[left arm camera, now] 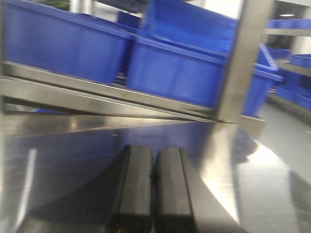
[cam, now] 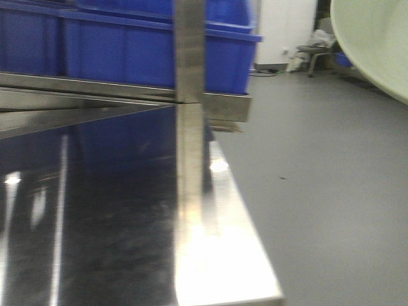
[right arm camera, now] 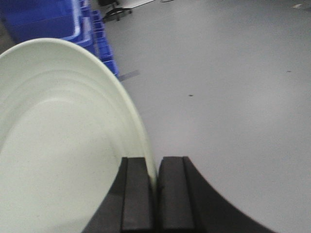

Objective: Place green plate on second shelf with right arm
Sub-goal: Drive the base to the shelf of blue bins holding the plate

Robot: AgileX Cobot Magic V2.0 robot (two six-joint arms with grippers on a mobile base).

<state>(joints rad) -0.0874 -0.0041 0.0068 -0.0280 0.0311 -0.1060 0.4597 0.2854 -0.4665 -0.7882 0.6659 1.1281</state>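
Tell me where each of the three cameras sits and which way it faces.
Front view: on the base, facing the steel shelf; no robot body shows.
Left wrist: behind the shut left gripper, facing blue bins.
Right wrist: behind the right gripper, which pinches the green plate above grey floor.
Shared: plate, front and right wrist.

Soft motion blur throughout; white glare on steel shelf
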